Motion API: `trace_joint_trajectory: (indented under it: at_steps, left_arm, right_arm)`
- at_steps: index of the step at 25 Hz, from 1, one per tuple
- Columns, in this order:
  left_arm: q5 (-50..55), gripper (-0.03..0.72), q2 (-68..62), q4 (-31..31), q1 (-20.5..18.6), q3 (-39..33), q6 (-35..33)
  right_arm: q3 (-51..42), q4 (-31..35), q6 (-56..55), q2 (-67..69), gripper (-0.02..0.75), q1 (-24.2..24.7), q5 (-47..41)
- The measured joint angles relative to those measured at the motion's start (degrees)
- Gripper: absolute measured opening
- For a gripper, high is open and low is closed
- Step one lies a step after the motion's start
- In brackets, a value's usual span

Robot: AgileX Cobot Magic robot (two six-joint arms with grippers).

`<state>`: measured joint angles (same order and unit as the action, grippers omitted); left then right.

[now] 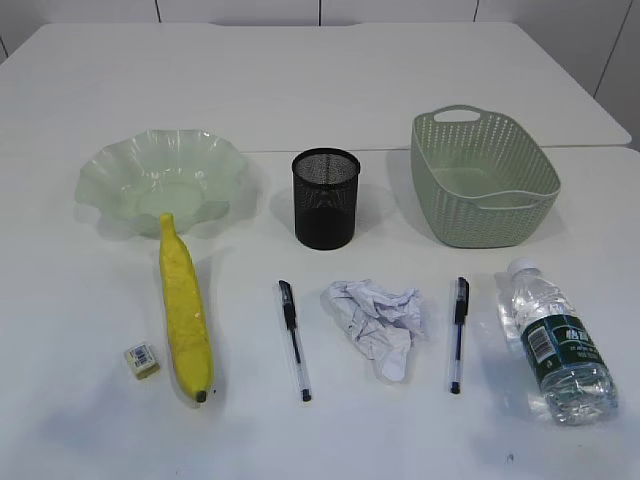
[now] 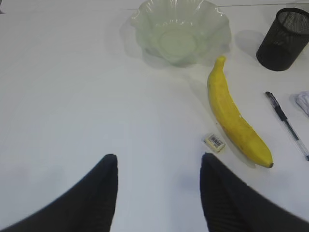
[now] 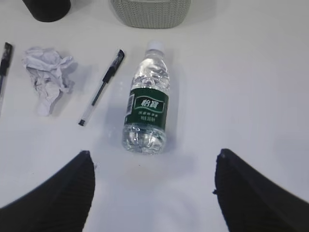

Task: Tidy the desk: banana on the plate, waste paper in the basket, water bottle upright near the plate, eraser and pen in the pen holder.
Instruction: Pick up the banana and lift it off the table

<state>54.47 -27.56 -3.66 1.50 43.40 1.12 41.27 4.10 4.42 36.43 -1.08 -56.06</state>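
A yellow banana (image 1: pixel 185 310) lies on the white table, its tip near the pale green wavy plate (image 1: pixel 110 175). A small eraser (image 1: pixel 142 360) lies left of it. Two black pens (image 1: pixel 294 340) (image 1: pixel 458 333) flank the crumpled waste paper (image 1: pixel 375 322). A water bottle (image 1: pixel 557 342) lies on its side at the right. The black mesh pen holder (image 1: pixel 326 198) and green basket (image 1: pixel 483 178) stand behind. My left gripper (image 2: pixel 158 162) is open and empty, high above the table. My right gripper (image 3: pixel 152 157) is open and empty, high above the table.
No arms show in the exterior view. A second white table joins at the back, with a seam running behind the basket. In the right wrist view the paper (image 3: pixel 47 77), a pen (image 3: pixel 101 87) and the basket wall (image 3: pixel 150 10) show.
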Motion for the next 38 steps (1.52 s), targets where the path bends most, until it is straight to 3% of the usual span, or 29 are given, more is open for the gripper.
trace_joint_trajectory:
  at_steps: [7, 14, 19, 23, 30, 38]
  left_arm:
    - [-0.7, 0.38, -11.8, -0.7, 0.5, 7.0, 0.0]
    - [-0.8, 0.38, -27.9, -10.0, 1.6, 16.4, 0.0]
    - [-2.3, 0.38, -35.1, -11.2, 2.3, 19.4, 0.0]
    - [-6.0, 0.38, -39.1, -10.8, 6.8, 19.6, 1.3]
    - [-12.3, 0.38, -47.9, -0.3, 15.9, 19.7, 15.2]
    - [-18.6, 0.38, -58.7, 1.9, 22.6, 19.7, 24.6]
  right_arm:
    - [2.4, 2.6, 0.6, 5.0, 0.577, -0.1, 3.6]
    - [3.2, 3.0, 0.7, 9.0, 0.577, -2.4, 4.9]
    - [3.4, 3.0, 0.7, 10.6, 0.577, -2.5, 5.3]
    - [3.4, 3.4, 0.8, 11.7, 0.577, -2.5, 5.4]
    - [3.4, 4.2, 0.8, 12.4, 0.577, -2.5, 5.6]
    - [3.4, 4.3, 0.8, 12.4, 0.576, -2.5, 5.6]
